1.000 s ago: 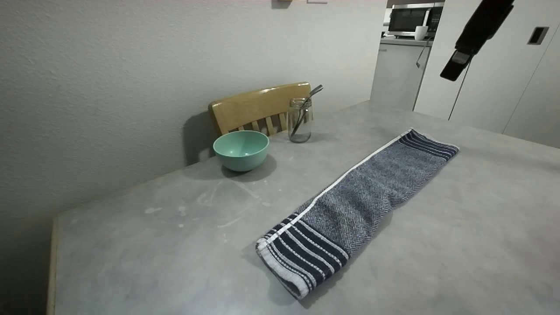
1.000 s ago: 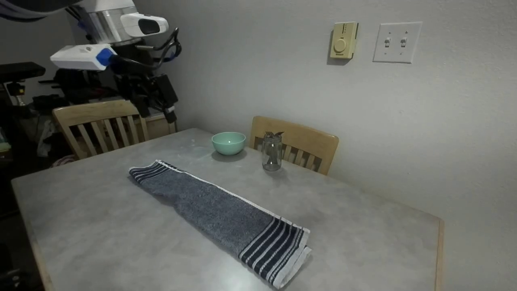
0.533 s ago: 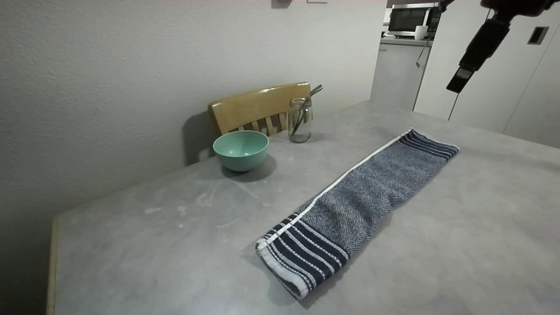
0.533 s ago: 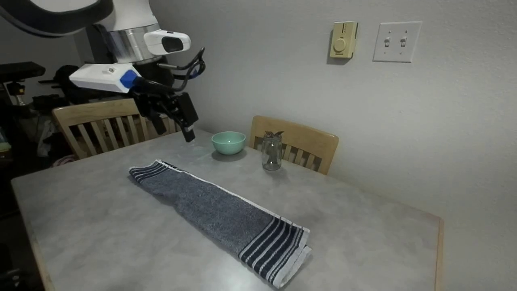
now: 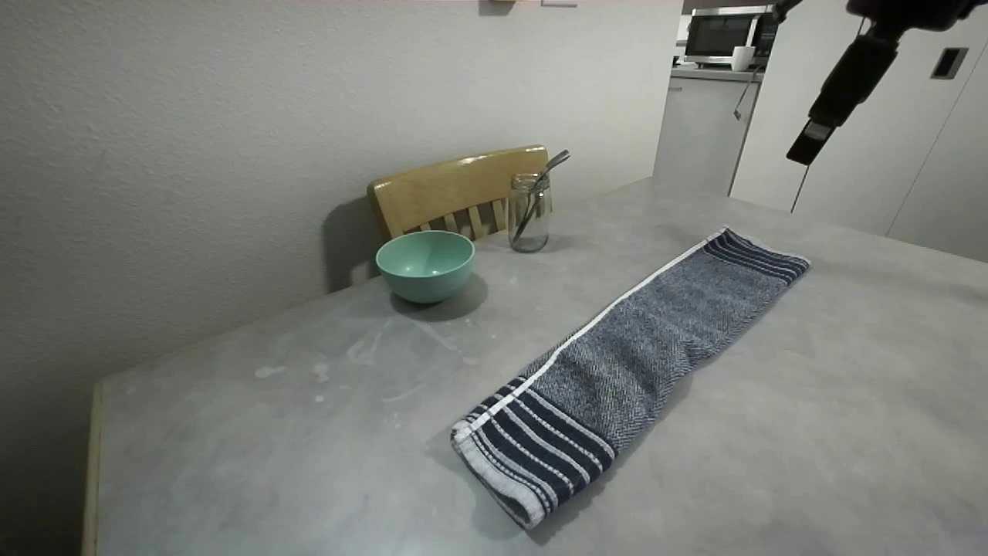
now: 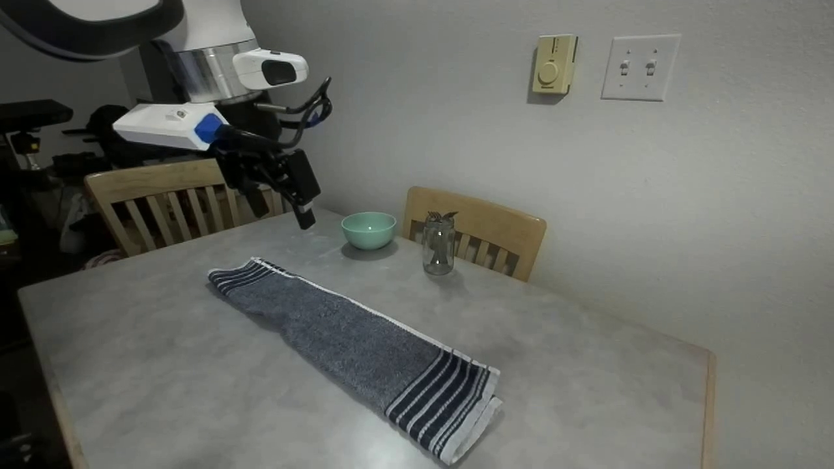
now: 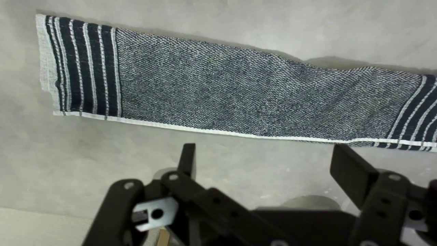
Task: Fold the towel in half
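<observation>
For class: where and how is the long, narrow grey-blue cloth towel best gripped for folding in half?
I'd pinch the towel at its white hem, on the striped end at left in the wrist view, descending from above with the open end effector. It lies nearly flat, so the grey table limits reach beneath; the slightly parted hem should offer an edge.

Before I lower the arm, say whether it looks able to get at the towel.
Probably yes: the fingers are spread, nothing lies on the towel, and the bowl and jar stand aside.
</observation>
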You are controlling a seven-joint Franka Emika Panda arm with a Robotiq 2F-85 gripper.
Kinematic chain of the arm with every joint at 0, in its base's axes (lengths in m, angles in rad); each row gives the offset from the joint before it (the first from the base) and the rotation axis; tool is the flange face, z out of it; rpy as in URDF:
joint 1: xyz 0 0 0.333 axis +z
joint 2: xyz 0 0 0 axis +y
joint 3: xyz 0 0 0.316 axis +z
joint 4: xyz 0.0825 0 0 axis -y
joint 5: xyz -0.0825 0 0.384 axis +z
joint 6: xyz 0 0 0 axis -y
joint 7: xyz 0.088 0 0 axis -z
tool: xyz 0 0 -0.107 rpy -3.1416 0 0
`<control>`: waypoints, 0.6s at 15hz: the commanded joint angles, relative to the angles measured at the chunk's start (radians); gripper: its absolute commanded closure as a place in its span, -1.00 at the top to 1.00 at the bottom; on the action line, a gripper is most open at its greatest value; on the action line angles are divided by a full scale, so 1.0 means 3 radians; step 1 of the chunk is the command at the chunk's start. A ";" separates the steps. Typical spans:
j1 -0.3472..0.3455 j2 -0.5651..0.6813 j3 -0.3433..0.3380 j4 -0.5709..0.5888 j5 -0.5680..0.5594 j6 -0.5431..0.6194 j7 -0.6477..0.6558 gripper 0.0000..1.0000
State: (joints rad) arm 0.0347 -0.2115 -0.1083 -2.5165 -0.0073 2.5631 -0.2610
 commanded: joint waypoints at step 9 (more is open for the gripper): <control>-0.0111 0.0159 0.0008 -0.0038 -0.0549 0.0373 -0.0646 1.00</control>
State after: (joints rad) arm 0.0294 -0.2012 -0.1068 -2.5190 -0.1044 2.5917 -0.3909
